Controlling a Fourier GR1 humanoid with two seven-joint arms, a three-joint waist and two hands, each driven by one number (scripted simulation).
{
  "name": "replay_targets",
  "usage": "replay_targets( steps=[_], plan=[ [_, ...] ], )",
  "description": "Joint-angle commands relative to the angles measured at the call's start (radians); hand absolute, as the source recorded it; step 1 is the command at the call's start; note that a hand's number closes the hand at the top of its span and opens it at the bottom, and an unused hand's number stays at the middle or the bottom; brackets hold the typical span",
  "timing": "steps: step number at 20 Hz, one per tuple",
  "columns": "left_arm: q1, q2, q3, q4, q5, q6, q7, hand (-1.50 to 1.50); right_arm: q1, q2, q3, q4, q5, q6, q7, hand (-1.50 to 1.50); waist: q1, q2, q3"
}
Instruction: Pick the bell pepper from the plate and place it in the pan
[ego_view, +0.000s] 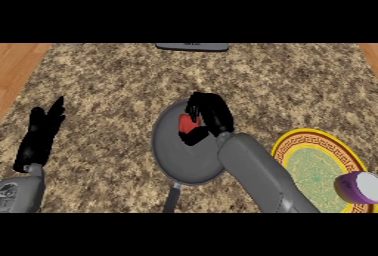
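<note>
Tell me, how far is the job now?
Done: the bell pepper is off the plate and over the pan. In hand: the right hand has its fingers curled round it. Left: release it into the pan. The left hand rests open.

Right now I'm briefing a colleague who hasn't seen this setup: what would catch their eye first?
The black right hand curled round a red bell pepper, over the round grey pan at the middle of the speckled granite counter. Next, the yellow-rimmed patterned plate at the right, a purple round object at its lower edge. The left hand rests open at the left.
</note>
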Motion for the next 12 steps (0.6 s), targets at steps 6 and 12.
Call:
replay_targets(
  steps=[6, 12],
  plan=[
    [-0.022, -0.026, -0.042, -0.027, -0.018, -0.008, 0.006, 0.0, -0.059, 0.0, 0.138, 0.192, -0.322, -0.081, -0.119, -1.5, 0.064, 0.015, 0.002],
    [-0.051, 0.015, 0.0, 0.011, 0.006, -0.033, 0.008, 0.0, -0.073, 0.0, 0.18, 0.169, -0.488, -0.147, -0.217, -1.5, 0.054, 0.013, 0.001]
  ],
)
